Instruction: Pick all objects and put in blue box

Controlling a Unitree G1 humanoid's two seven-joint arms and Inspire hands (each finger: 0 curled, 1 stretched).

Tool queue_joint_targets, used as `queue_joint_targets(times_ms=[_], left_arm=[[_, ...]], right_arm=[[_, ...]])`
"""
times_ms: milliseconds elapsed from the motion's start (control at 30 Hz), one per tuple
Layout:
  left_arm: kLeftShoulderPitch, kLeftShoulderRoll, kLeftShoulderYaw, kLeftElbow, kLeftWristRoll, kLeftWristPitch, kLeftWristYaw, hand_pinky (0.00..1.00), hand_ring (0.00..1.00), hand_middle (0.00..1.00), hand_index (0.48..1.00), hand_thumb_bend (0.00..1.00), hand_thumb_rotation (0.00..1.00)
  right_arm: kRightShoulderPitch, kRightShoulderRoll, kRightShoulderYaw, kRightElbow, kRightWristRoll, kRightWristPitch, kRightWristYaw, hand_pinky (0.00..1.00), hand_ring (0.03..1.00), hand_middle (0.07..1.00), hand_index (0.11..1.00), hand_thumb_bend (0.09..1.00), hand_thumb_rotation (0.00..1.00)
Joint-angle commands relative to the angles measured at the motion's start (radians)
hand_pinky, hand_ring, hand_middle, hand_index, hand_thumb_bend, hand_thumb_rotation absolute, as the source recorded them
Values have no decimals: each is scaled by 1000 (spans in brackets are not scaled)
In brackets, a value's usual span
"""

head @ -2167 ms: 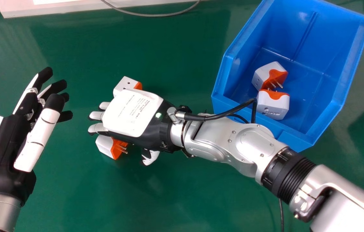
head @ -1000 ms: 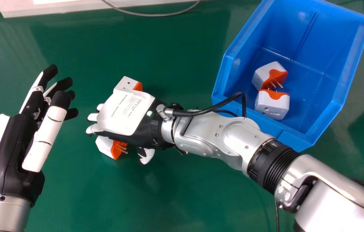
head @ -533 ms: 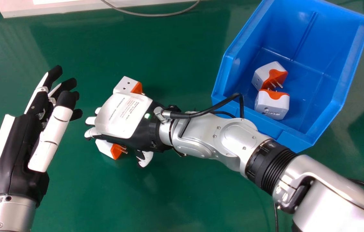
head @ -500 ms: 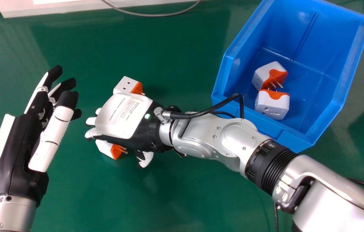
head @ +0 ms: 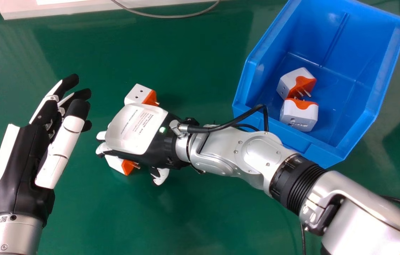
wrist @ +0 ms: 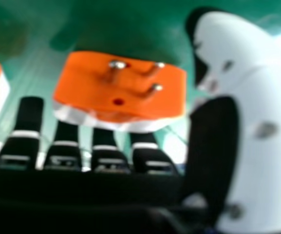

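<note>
- White back upward, poised the right hand released over the near adapter, thumb apart, probably to pinch it.
- Had the far adapter on the table, just beside, presumably for another pick.
- Rested two adapters inside the blue box, as asked.
- Held the left hand relaxed, likely giving room.

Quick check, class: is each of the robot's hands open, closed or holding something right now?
Left hand: open, holding nothing.
Right hand: open, thumb clear of the white-and-orange adapter, not gripping it.
</note>
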Motion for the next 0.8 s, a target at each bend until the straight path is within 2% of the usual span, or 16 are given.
queue_joint_targets(times_ms=[0,367,567,767], left_arm=[[8,-3,-6,-38,10,-2,8,780,851,859,896,729,853],[21,-9,-16,-53,5,4,13,778,850,862,895,739,853],[29,-14,-23,-76,6,19,19,779,851,865,897,738,853],[36,-21,-30,-94,11,29,23,782,853,867,900,735,853]], right_arm=[[-31,5,3,1,-5,0,-38,749,894,920,834,474,0],[-34,22,21,39,-22,16,-76,752,897,912,829,478,0],[-37,32,34,62,-35,28,-99,747,894,905,827,478,0],[-42,39,46,86,-41,36,-124,735,887,898,819,490,0]])
